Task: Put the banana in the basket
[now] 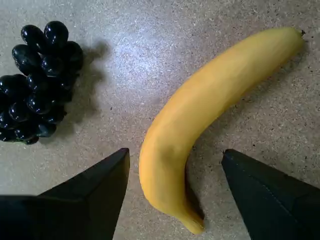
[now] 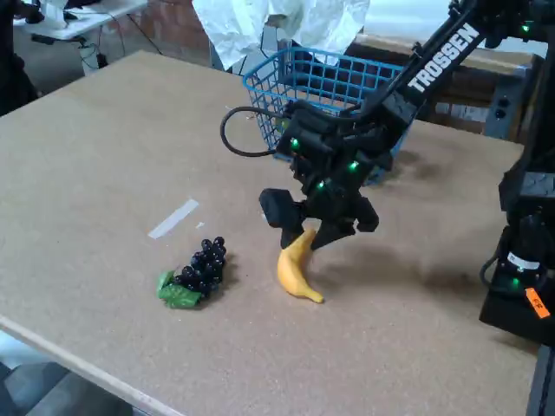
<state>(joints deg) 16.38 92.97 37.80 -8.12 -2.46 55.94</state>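
Jaws held wide open just above the banana [image 1: 200, 125], one finger each side, w/o contact seen. Banana lies on worktop [image 2: 104, 156] beside grape bunch [image 2: 205, 264]; basket [image 2: 316, 87] well behind, at far edge.

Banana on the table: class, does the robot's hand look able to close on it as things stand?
Probably yes. The hand is open with the banana lying between its fingers, and nothing sits between them. The grape bunch lies apart to the side.

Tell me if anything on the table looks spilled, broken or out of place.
Nothing stands out. The banana and grape bunch lie intact on the table, the basket stands upright, and the open end effector straddles the banana.
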